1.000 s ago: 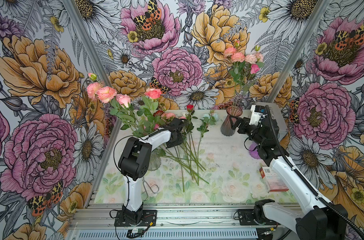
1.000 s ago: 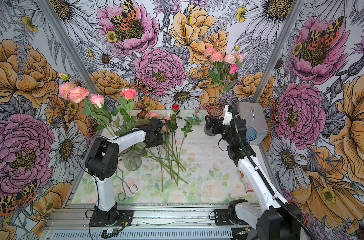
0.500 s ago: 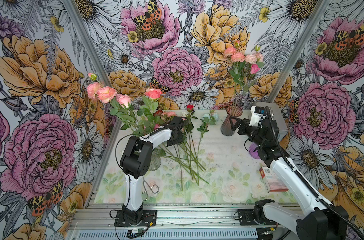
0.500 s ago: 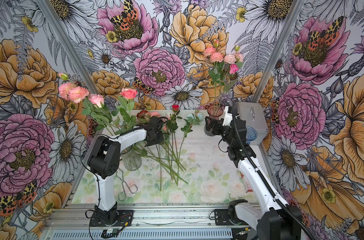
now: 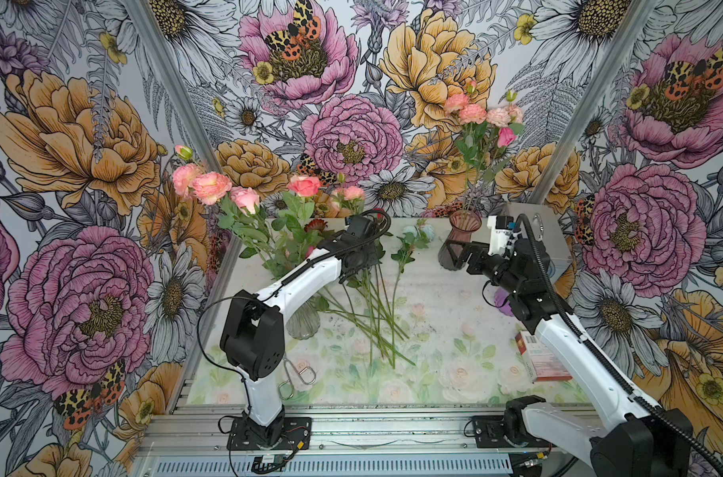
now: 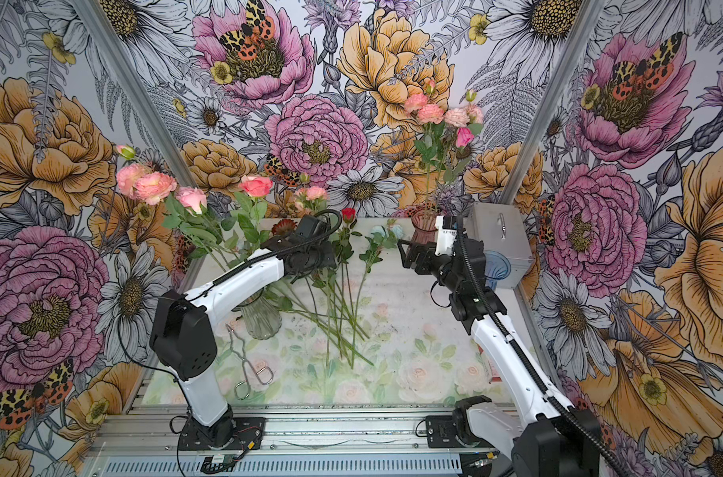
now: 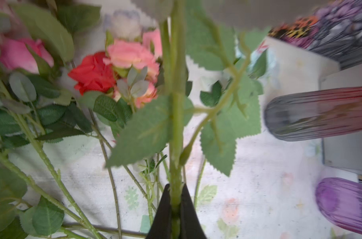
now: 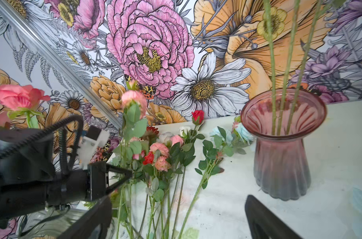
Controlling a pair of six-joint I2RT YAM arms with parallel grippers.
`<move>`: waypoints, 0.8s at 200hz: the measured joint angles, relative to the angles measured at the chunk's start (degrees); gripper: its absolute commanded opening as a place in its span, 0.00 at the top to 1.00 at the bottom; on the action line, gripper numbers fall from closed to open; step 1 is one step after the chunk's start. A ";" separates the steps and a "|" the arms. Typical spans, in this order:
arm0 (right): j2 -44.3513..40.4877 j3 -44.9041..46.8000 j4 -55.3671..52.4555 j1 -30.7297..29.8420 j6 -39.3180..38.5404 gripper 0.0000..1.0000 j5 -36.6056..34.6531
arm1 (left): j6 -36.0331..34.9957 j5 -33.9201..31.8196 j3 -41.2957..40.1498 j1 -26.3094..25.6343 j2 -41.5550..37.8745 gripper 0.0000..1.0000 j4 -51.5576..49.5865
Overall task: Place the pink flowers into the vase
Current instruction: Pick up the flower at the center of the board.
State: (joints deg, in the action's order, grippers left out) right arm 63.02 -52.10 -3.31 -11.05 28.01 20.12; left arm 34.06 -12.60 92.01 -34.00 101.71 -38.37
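Closed since a second ago, the left hand point(image 7: 175, 187) now pinches a leafy green stem point(image 7: 177, 124) between its two black fingers, as the left wrist view shows. The bloom on that stem runs out of the picture, but the top views show it is pink. In both top views this hand is hidden under its own wrist, over the far end of a heap of loose flowers on the floral-printed bench point(image 5: 454, 363).

The heap holds pink flowers with ruffled salmon heads point(image 8: 159, 150), a small red rose point(image 6: 348, 214) and pale blue blooms point(image 8: 241, 130). Their long stems fan out toward the near edge.

More pink roses and carnations point(image 5: 211, 188) stand in a clear ribbed glass vase point(image 5: 304, 324) at the left, partly behind the left arm. A second pink bunch point(image 5: 471, 113) stands in a pink-to-grey fluted glass vase point(image 5: 461, 243) at the far right.

The right hand point(image 5: 450, 255) hovers near that fluted vase without touching it, jaws spread wide and holding nothing.

A purple glass vase point(image 5: 501, 298) stands upright behind the right arm. Metal loop-handled tongs point(image 5: 298, 373) lie near left, a red-and-white carton point(image 5: 539, 359) near right, and a grey metal box point(image 5: 554, 231) far right.
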 measured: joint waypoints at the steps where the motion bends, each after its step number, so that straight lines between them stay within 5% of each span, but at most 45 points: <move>1: 0.00 0.00 -0.09 -0.09 -0.02 0.00 0.17 | -0.07 -0.13 0.11 -0.07 -0.13 1.00 0.11; 78: 0.85 -3.02 -2.27 -5.64 -1.33 0.08 10.49 | -10.54 -4.61 -0.63 -1.51 -8.90 1.00 26.99; 160: 8.37 -13.18 -2.25 -10.10 -5.01 0.32 17.05 | -9.75 6.05 -0.39 -3.13 -7.80 1.00 36.15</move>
State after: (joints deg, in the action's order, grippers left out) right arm 71.40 -65.28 -5.56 -21.15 23.00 37.17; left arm 24.32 -6.55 91.61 -37.12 93.91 -2.22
